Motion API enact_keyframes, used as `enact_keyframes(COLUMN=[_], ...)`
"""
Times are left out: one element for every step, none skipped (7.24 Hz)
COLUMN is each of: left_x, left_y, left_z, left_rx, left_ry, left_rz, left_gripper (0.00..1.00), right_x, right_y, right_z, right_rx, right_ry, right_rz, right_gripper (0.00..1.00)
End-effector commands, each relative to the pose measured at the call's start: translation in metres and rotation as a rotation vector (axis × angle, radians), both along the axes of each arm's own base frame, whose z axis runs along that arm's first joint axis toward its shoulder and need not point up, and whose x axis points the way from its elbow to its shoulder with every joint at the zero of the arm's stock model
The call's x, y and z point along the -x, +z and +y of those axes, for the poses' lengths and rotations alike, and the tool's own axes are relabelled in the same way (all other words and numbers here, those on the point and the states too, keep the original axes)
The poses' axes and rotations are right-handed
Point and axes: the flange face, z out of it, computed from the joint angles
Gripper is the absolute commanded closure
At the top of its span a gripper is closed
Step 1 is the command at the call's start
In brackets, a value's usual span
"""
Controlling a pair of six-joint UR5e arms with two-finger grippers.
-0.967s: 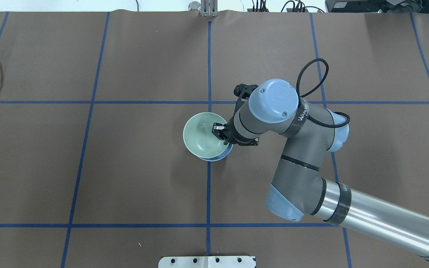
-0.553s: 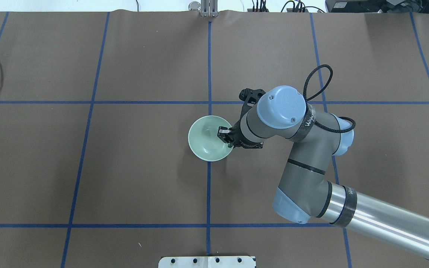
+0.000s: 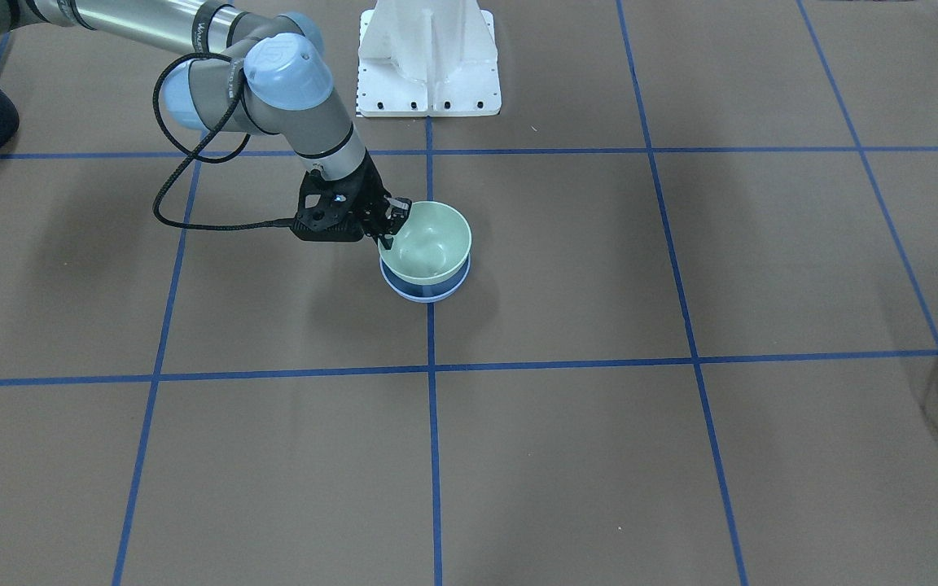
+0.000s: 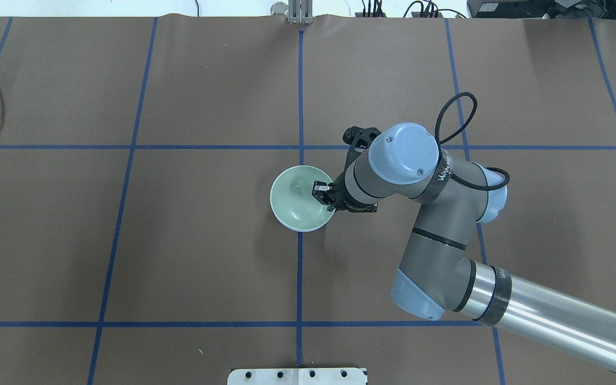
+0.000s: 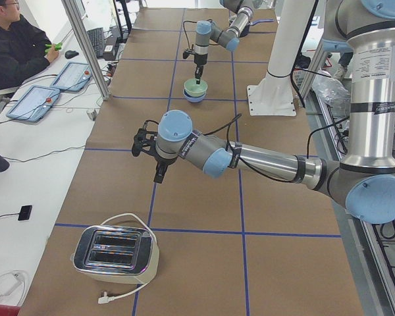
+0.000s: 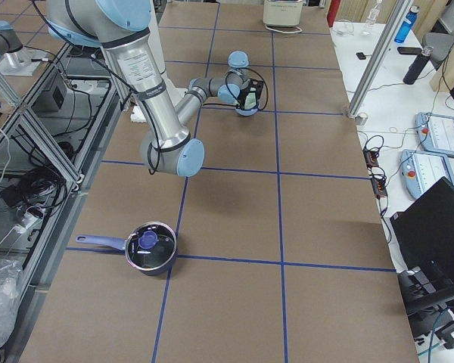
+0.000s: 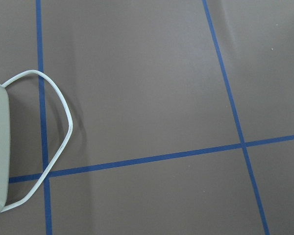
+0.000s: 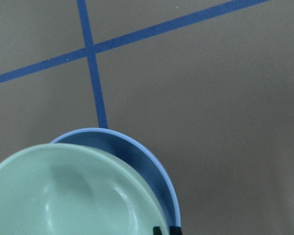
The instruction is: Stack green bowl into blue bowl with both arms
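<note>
The green bowl is held over the blue bowl at the table's middle, on a blue tape line. Its rim stands above the blue rim. In the right wrist view the green bowl lies off-centre, and a strip of the blue bowl's inner wall shows on the far side. My right gripper is shut on the green bowl's rim, one finger inside and one outside. My left gripper shows only in the exterior left view, high over bare table; I cannot tell whether it is open or shut.
A toaster with a white cable stands at the table's left end. A dark pot with a lid stands at the right end. The white pedestal is at the robot's side. An operator sits beyond the table.
My right gripper has carried the green bowl right and down, so it now covers the blue bowl. Over the last half second almost nothing moved.
</note>
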Motion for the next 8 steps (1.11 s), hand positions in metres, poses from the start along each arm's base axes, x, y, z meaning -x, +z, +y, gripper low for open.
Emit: enact_keyframes(left_x=[0.0009,0.001,0.001,0.0017,0.0042,0.0043,0.0043,0.0043], left_y=[-0.0003,0.0003,-0.001,-0.0006,0.0022,0.0021,0.0028,0.0028], left_z=[0.0014,0.0018,0.0021,0.0027,0.0081,0.0095,0.01,0.01], left_rx=[-0.001,-0.001,-0.002,-0.001,0.005,0.003,0.006,0.005], left_ry=[-0.001,-0.002,-0.003,-0.003,-0.009,-0.008,-0.009,-0.008], left_rz=[0.0,-0.001,-0.001,0.0,-0.001,-0.002,-0.001,-0.002], left_gripper=[0.02,0.03,0.02,0.03,0.02,0.03,0.03,0.02], right_x=[-0.0008,-0.0021,-0.0025,-0.0029,-0.0025,-0.0024,-0.0012,0.0022], right_y=[0.0021,0.0021,0.0023,0.0017,0.0023,0.0014,0.0011,0.0035], right_z=[-0.004,-0.0057,-0.0067,-0.0065,-0.0067,-0.0069,-0.0076,-0.0099], right_rx=[-0.006,-0.007,-0.007,-0.008,-0.007,-0.009,-0.008,-0.008], right_ry=[0.002,0.005,0.006,0.006,0.006,0.007,0.008,0.01], right_rz=[0.005,0.005,0.004,0.002,0.004,0.003,0.003,0.007], right_gripper=[1.0,1.0,1.0,1.0,1.0,1.0,1.0,1.0])
